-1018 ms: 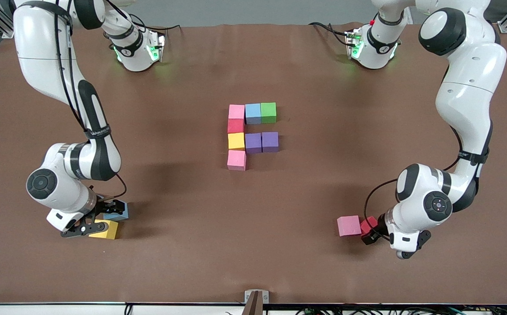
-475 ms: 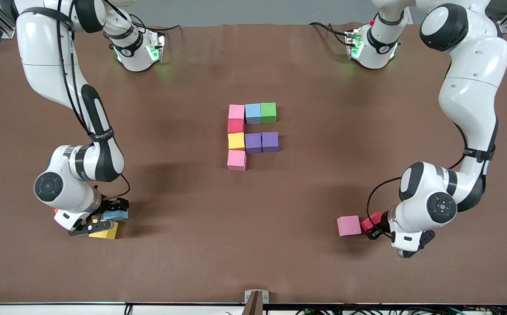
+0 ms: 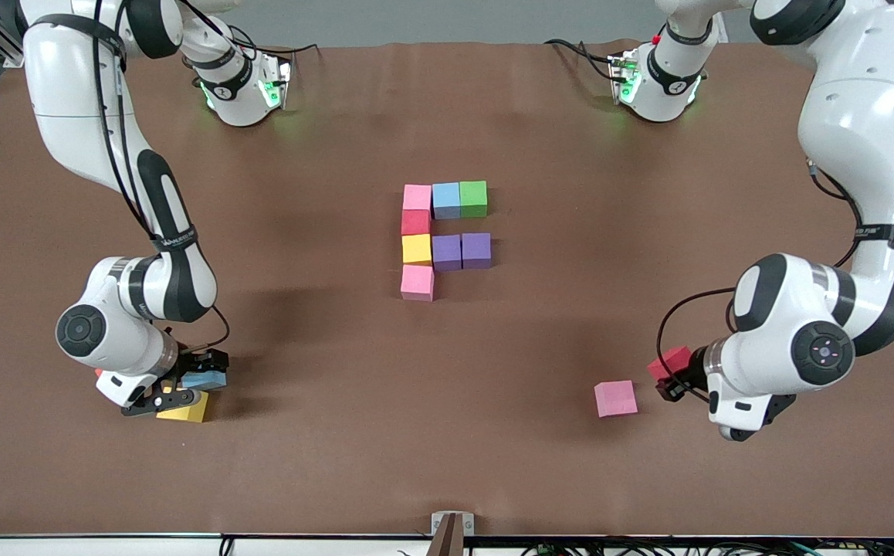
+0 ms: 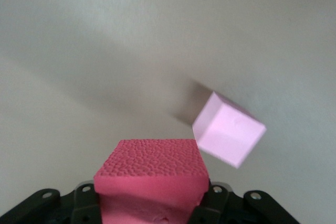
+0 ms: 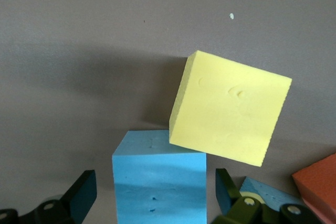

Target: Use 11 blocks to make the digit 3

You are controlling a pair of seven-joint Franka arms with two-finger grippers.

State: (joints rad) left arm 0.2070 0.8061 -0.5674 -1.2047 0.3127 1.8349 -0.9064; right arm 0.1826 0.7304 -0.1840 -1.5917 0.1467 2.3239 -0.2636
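Note:
Eight blocks form a partial figure mid-table: pink (image 3: 417, 196), light blue (image 3: 446, 200) and green (image 3: 473, 198) in a row, then red (image 3: 415, 222), yellow (image 3: 416, 249) with two purple (image 3: 462, 251), and pink (image 3: 417, 283). My left gripper (image 3: 671, 378) (image 4: 149, 205) is shut on a red block (image 3: 669, 363) (image 4: 152, 169), raised well above the table beside a loose pink block (image 3: 615, 398) (image 4: 228, 129). My right gripper (image 3: 188, 382) (image 5: 155, 198) stands open around a light blue block (image 3: 204, 379) (image 5: 157, 182); a yellow block (image 3: 183, 409) (image 5: 231, 108) touches it.
An orange cube (image 5: 317, 187) lies close to the right gripper, mostly hidden under the right arm in the front view. Bare brown table (image 3: 447, 401) stretches between the two arms, nearer the front camera than the figure.
My left gripper shut on the red block and lifted it away from the loose pink block, toward the left arm's end. The right arm shifted slightly over the light blue block.

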